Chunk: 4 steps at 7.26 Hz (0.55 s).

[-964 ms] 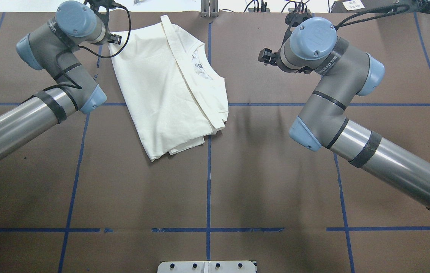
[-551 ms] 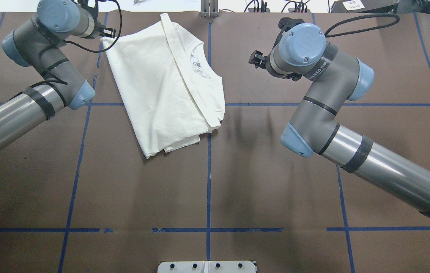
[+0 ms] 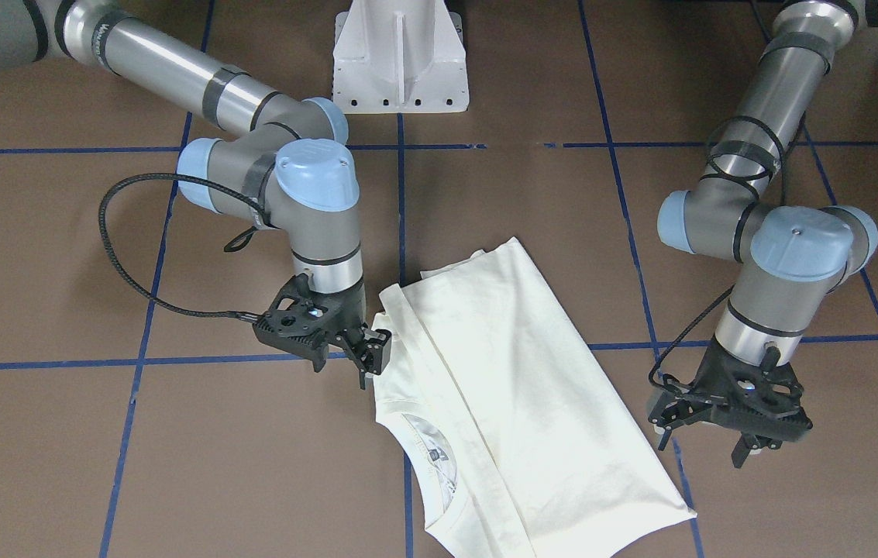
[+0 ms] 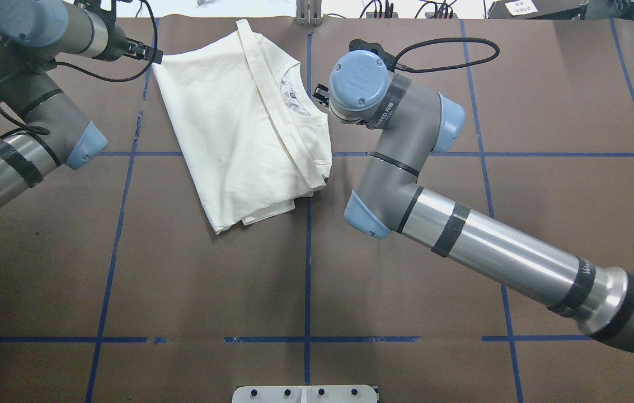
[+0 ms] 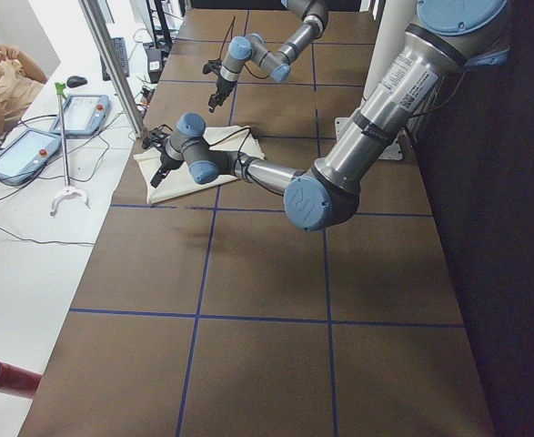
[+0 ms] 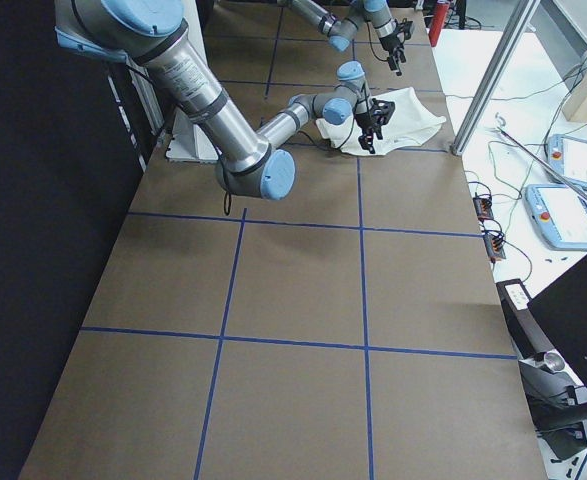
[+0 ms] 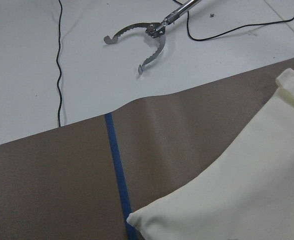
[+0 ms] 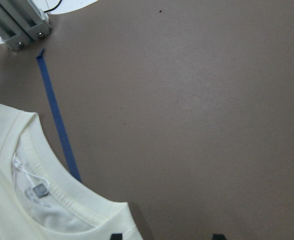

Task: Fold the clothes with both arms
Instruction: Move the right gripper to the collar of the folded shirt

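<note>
At the left, the left tool (image 3: 706, 448) hangs spread and empty just beside the far left corner of the T-shirt (image 4: 227, 129), low over the worktop (image 4: 210, 280) and not touching the cloth. The T-shirt lies at the far middle of the worktop, mostly left of the centre tape line (image 4: 308, 268), set at a slant. It is already folded lengthwise into a long panel with the plain cream reverse up and a narrow folded band running down it. The cloth looks like soft matte cotton knit, lightly creased, with layered edges peeping out at the near end. The ribbed neckline (image 8: 71, 197) opens toward the right, with a small label inside. At the right, the right tool (image 3: 370, 358) is also spread and holds nothing, one fingertip over the shoulder edge by the neckline and the other over bare brown sheet. The step in hand looks like the approach for a cross fold. Next, each tool probably needs to drop, pinch every layer at its corner, and then both lift together and carry that edge over evenly, or the soft stack may slide apart.
</note>
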### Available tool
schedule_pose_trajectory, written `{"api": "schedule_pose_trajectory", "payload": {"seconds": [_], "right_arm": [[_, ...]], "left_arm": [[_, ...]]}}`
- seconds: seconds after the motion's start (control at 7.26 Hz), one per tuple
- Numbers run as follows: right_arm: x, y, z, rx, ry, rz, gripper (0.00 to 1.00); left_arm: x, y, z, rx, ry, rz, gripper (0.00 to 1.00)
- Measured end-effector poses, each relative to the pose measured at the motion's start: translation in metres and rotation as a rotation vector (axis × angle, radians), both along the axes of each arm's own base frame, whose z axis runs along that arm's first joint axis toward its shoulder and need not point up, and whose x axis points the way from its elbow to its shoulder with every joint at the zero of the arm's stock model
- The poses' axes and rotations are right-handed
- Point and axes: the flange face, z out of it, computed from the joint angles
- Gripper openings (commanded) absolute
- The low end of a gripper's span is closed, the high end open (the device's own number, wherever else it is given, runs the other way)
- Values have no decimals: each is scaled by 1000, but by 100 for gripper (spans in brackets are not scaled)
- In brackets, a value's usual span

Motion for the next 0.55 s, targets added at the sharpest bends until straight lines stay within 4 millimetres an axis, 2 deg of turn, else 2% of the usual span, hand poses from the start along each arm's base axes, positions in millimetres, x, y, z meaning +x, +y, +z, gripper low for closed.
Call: {"api": "schedule_pose_trajectory", "payload": {"seconds": [0.14,0.28,0.55], "right_arm": [[-20,-2,-7,8,-4,-9,58],[-35,-5,-4,26,-17,-17,57],[-45,-7,8,42,-15,-30,57]], "left_arm": [[-1,1,-1,2,4,-1,100],[-2,2,-2,2,6,-1,100],[-1,2,-1,0,8,-2,100]]}}
